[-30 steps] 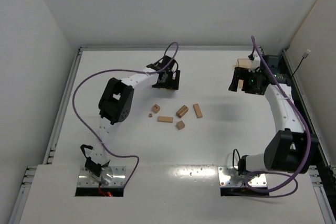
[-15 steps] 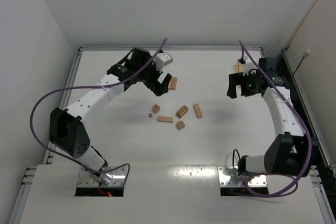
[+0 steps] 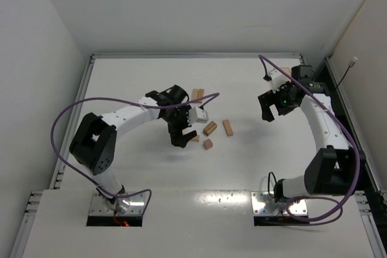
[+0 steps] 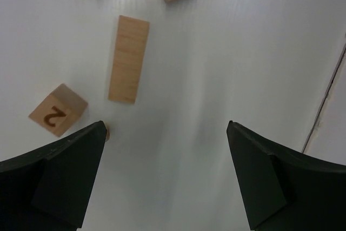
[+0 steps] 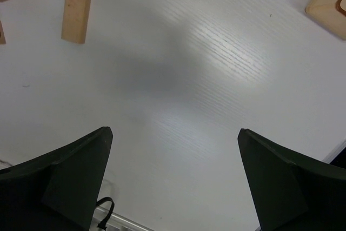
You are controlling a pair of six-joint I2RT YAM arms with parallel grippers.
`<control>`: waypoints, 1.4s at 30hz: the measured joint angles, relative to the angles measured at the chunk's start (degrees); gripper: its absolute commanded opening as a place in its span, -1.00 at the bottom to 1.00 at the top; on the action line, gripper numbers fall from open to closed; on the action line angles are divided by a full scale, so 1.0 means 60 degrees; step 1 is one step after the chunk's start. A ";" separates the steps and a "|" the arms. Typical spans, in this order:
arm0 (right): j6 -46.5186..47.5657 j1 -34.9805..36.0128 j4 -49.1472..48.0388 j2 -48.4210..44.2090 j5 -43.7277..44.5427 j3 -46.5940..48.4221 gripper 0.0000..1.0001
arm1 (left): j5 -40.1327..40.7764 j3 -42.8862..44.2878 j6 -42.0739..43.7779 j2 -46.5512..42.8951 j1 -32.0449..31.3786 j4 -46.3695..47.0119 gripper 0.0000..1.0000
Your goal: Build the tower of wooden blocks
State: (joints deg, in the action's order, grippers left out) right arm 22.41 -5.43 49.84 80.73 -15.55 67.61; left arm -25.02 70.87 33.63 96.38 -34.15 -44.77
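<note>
Several light-tan wood blocks lie loose mid-table: two bars side by side [image 3: 198,94], a block [image 3: 210,128], a bar [image 3: 228,127] and a cube [image 3: 207,144]. No stacked tower shows. My left gripper [image 3: 181,132] is open and empty, hovering just left of this group. In the left wrist view it [image 4: 165,125] is open over bare table, with a bar [image 4: 128,59] and a cube marked "2" [image 4: 58,110] ahead on the left. My right gripper [image 3: 269,109] is open and empty, to the right of the blocks. The right wrist view [image 5: 174,129] shows a bar [image 5: 77,8] far ahead.
A flat tan wooden piece [image 5: 330,1] with a routed groove lies at the upper right edge of the right wrist view. The table's right rail [image 3: 338,107] runs behind the right arm. White walls enclose the table on three sides.
My left arm swung from the table's far side toward me, leaving bars there, and now hovers over the loose blocks. My right gripper moved slightly left and nearer, away from the back right corner.
</note>
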 measured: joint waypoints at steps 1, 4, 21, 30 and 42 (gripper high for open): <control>0.0106 0.0000 0.0033 0.0000 0.0011 0.0007 1.00 | 0.0029 -0.0098 0.0058 0.0066 -0.0142 0.0066 0.82; 0.0102 0.0000 0.0084 0.0000 0.0255 0.0004 1.00 | 0.0106 -0.0291 0.0149 0.0321 -0.0470 0.0382 0.82; -0.0918 0.0000 -0.0229 0.0171 0.1337 0.0007 1.00 | 0.0608 -0.0601 0.0331 0.1348 -0.0699 0.2131 0.60; -0.0965 0.0000 -0.0222 0.0189 0.1330 0.0015 0.92 | 0.0900 -0.0608 0.0364 0.1821 -0.0860 0.2718 -0.01; -0.0987 0.0000 -0.0251 0.0532 0.1341 0.0237 0.90 | 0.1279 -0.0718 0.0084 0.1891 -0.1089 0.3359 -1.00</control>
State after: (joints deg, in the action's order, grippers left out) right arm 16.49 -5.43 48.34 83.92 -7.51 69.04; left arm -17.34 66.57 34.13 107.72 -40.69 -24.62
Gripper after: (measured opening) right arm 0.956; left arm 0.251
